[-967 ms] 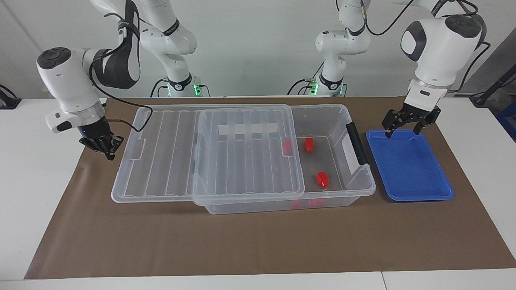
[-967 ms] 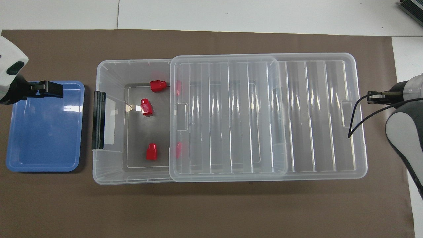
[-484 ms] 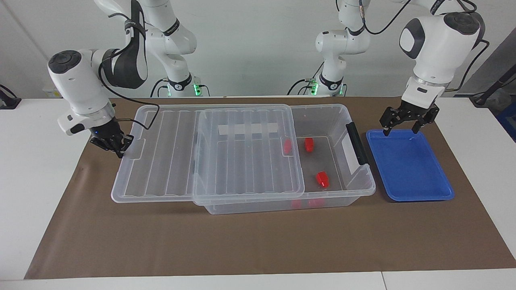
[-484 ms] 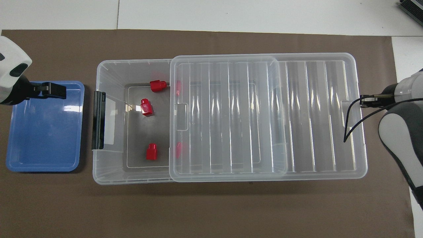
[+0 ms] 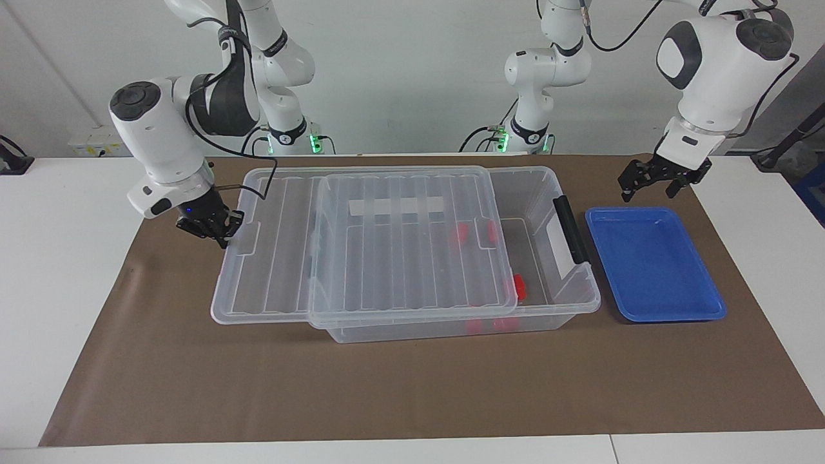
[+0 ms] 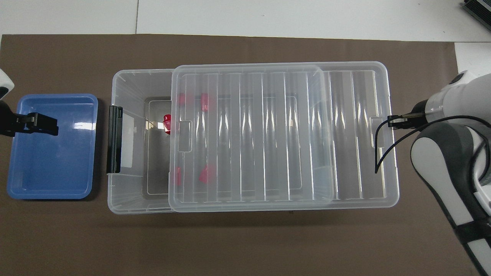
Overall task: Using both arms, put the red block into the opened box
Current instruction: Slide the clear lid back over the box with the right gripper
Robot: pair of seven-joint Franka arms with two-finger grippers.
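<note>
Pushed by the closed right tool [image 5: 220, 233], the lid [image 5: 399, 238] now slides over the box [image 5: 548, 193], covering most red blocks [image 6: 167, 123] inside, while the open left tool [image 5: 654, 180] hovers near the blue tray [image 5: 651, 264], suggesting placement is done

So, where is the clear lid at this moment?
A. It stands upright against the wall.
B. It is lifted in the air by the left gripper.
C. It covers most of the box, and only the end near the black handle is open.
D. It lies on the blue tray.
C: the lid lies flat over most of the box, leaving open only the strip beside the black handle.
</note>
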